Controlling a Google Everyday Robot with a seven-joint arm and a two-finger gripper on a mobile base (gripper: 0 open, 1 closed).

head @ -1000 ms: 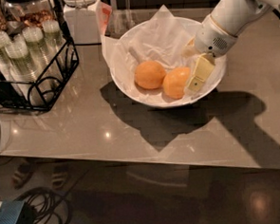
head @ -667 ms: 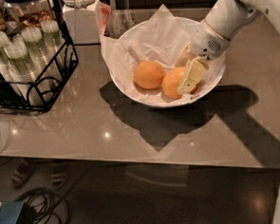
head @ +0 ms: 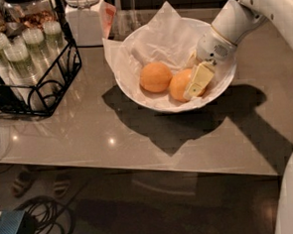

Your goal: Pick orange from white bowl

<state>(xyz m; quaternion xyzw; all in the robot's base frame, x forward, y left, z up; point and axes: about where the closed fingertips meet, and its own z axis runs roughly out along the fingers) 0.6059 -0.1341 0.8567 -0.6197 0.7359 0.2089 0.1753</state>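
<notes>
Evidently the gripper (head: 197,84) sits low inside the white bowl (head: 225,78) on the desk (head: 88,135), against the orange (head: 177,86) on its own approach side. Whether it grips cannot be told. The rounder orange (head: 155,77) touches alongside.

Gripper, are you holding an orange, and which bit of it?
It cannot be told. The gripper is down in the white bowl, against the side of the orange nearest it. No firm grip shows.
</notes>
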